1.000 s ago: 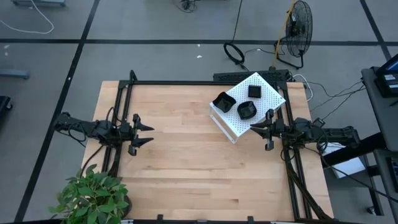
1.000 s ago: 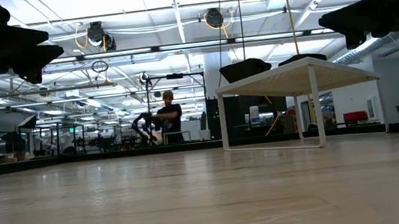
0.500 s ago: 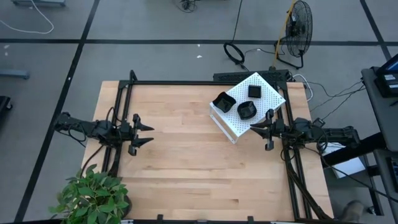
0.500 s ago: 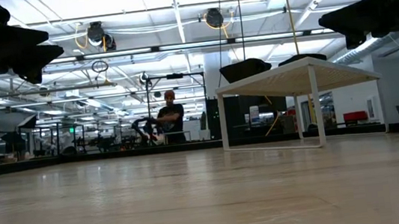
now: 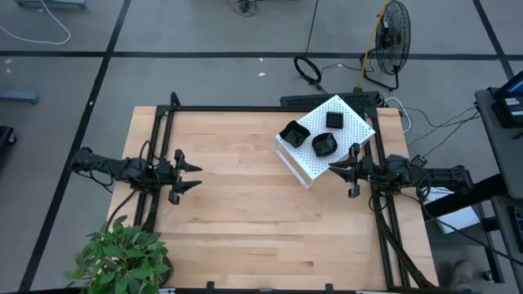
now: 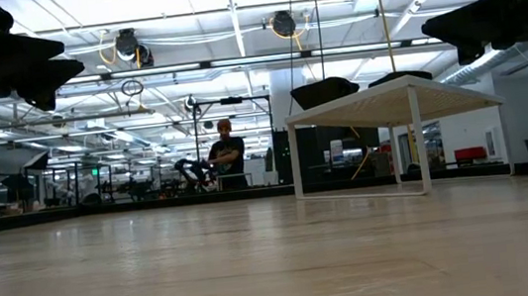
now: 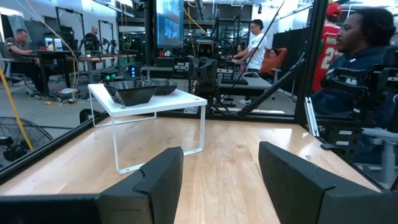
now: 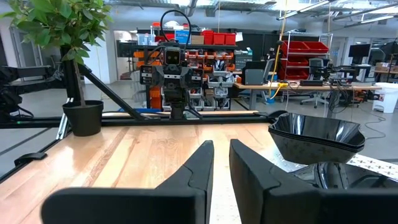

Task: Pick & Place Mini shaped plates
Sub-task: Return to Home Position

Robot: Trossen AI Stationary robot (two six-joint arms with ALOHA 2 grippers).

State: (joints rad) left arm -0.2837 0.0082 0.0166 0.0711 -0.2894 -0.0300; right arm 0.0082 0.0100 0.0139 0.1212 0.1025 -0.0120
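Three mini shaped plates, glossy and black, sit on top of the white perforated box (image 5: 337,135) at the table's far right: one (image 5: 294,133) at its left, one (image 5: 334,120) at the far side, one (image 5: 324,144) nearest my right gripper. The box stands on thin white legs (image 6: 415,141). From the side the plates show as dark bowls (image 6: 325,91) (image 7: 137,93) (image 8: 317,134). My left gripper (image 5: 194,175) (image 7: 221,180) hovers open at the table's left edge, pointing level toward the right. My right gripper (image 5: 332,169) (image 8: 221,162) hovers shut beside the box's near right corner, touching nothing.
A potted plant (image 5: 122,257) stands at the near left corner. Black frame rails (image 5: 245,109) run along the far edge and both sides. Bare wood (image 5: 245,204) fills the table's middle and near part. People (image 7: 354,43) (image 6: 228,152) are in the room beyond.
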